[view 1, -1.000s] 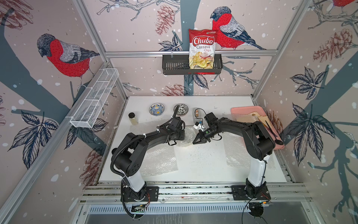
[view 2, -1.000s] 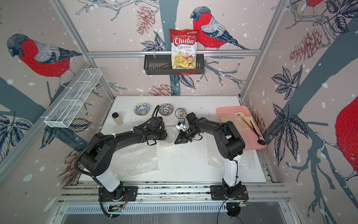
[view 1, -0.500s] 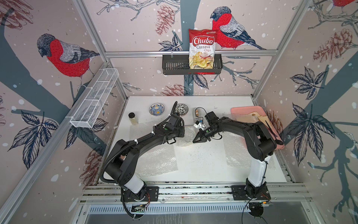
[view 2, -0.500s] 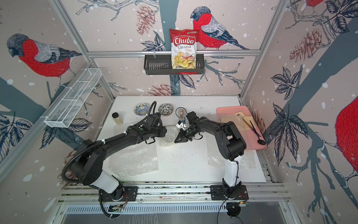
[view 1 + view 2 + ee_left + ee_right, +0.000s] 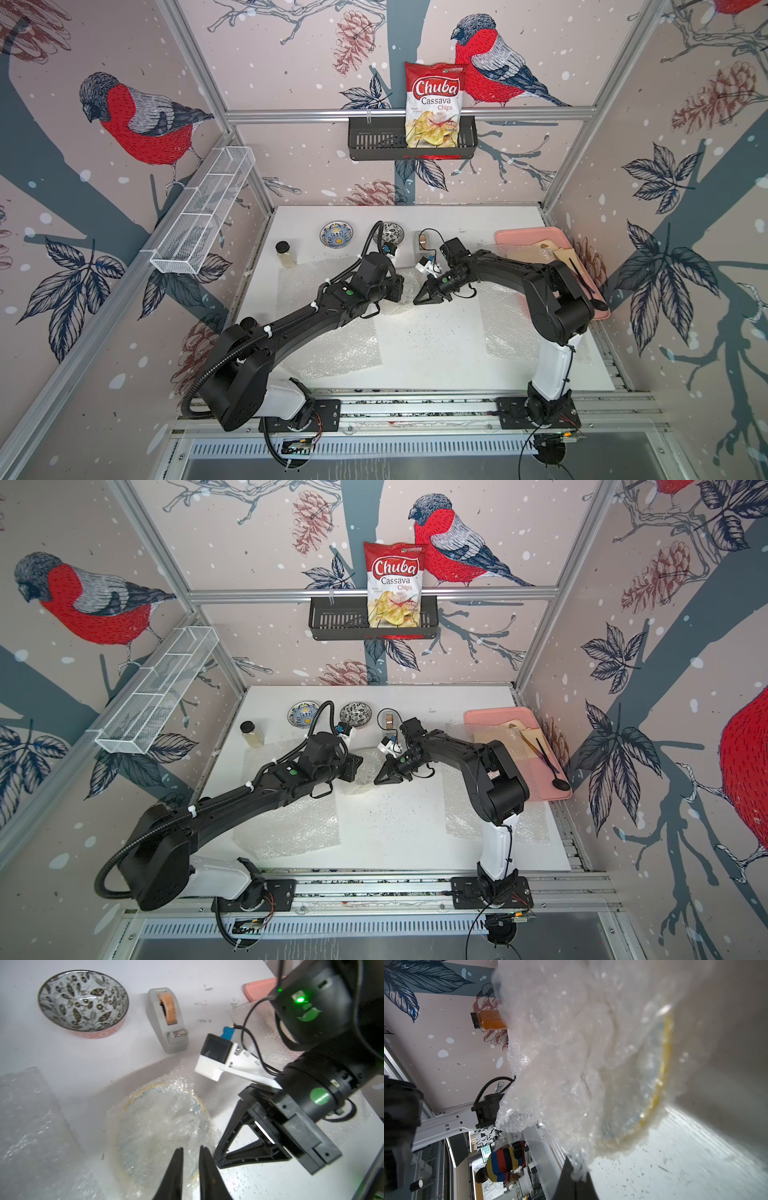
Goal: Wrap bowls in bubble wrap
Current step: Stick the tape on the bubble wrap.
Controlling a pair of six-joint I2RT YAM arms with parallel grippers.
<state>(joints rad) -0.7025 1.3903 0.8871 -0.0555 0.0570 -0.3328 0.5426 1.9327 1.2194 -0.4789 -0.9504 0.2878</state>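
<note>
Wrapping, bowl 1 of 3: yellow-rimmed bowl [image 5: 162, 1126] sits mid-table, loosely bundled in bubble wrap [image 5: 571, 1064], right gripper [image 5: 576, 1182] pinching its edge, left gripper [image 5: 190, 1159] nearly closed above, holding nothing; blue-and-yellow bowl [image 5: 336, 235] and black-and-white bowl [image 5: 83, 1000] remain bare behind.

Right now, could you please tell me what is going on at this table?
Both arms meet mid-table over a yellow-rimmed bowl bundled in bubble wrap. The right hand is shut on a fold of that wrap. The left hand has its fingers nearly together above the bundle, holding nothing. The blue-and-yellow bowl and black-and-white bowl sit bare at the back, and spare flat sheets lie on the table.
</note>
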